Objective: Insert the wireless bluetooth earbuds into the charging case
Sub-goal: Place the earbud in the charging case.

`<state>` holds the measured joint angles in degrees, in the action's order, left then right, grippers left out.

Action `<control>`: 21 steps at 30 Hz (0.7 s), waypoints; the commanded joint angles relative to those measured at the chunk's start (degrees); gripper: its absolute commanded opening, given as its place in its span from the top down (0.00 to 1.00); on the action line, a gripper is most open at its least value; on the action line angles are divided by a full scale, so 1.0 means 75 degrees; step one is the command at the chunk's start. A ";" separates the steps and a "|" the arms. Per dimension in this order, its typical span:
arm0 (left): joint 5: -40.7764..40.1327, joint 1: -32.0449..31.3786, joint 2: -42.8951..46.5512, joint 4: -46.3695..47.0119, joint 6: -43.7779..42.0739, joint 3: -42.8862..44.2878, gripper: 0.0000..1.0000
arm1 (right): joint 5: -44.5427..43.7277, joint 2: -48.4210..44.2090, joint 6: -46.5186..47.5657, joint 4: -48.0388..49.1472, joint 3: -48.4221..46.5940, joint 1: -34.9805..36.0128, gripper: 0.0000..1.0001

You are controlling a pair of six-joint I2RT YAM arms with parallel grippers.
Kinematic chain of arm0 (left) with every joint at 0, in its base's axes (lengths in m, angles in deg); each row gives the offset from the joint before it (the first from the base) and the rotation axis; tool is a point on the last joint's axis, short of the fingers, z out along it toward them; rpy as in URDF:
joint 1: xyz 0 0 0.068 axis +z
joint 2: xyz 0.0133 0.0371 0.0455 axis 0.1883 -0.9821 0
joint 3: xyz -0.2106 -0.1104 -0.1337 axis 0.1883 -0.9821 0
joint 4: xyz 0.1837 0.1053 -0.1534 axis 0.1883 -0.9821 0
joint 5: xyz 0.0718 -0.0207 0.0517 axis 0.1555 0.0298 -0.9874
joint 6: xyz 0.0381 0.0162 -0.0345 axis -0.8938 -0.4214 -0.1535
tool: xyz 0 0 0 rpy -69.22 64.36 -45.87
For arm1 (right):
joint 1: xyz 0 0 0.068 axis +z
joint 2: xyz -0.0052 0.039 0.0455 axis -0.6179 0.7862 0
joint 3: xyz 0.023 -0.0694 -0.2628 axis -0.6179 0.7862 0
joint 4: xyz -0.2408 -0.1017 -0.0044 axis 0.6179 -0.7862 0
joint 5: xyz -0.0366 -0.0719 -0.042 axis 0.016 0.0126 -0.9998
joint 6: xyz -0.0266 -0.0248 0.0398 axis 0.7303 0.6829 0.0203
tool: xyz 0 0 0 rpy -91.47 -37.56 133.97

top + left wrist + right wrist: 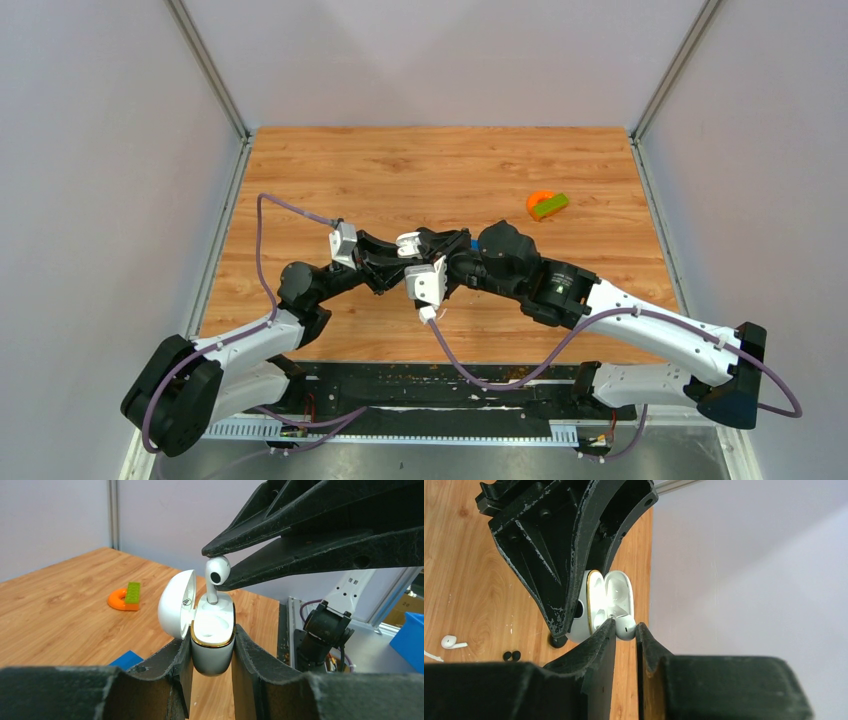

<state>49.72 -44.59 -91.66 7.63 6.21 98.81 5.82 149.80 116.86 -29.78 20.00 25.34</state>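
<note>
My left gripper is shut on the white charging case, which has a gold rim and its lid swung open to the left. My right gripper is shut on a white earbud; in the left wrist view that earbud hangs from the right fingertips with its stem tip inside the case's far socket. The case also shows in the right wrist view. A second white earbud lies on the table. In the top view both grippers meet at mid-table around the case.
An orange ring with a green brick lies at the back right, also in the left wrist view. A blue block's corner sits under the right gripper. Two small black tips and a thin white sliver lie near the loose earbud.
</note>
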 commanded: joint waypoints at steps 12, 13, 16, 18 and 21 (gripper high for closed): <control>0.0000 -0.0031 0.0194 0.0099 -0.0297 0.0040 1.00 | 0.0024 0.0101 0.0377 -0.0509 -0.0042 0.0169 1.00; 0.0003 -0.0036 0.0206 0.0101 -0.0309 0.0033 1.00 | 0.0010 0.0121 0.0346 -0.0535 -0.0066 0.0169 1.00; -0.0026 -0.0037 0.0227 0.0068 -0.0321 0.0021 1.00 | -0.0008 0.0149 0.0285 -0.0563 -0.0126 0.0169 0.98; -0.0055 -0.0034 0.0248 0.0039 -0.0347 0.0019 1.00 | -0.0335 0.0164 0.0245 -0.0242 -0.0074 0.0169 0.98; -0.0070 -0.0031 0.0248 0.0038 -0.0351 0.0022 1.00 | -0.0609 0.0186 0.0255 -0.0019 -0.0079 0.0172 0.98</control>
<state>50.01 -44.63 -91.27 5.21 4.87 98.81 4.64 150.98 119.55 -31.98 20.00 26.28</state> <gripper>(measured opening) 0.366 0.187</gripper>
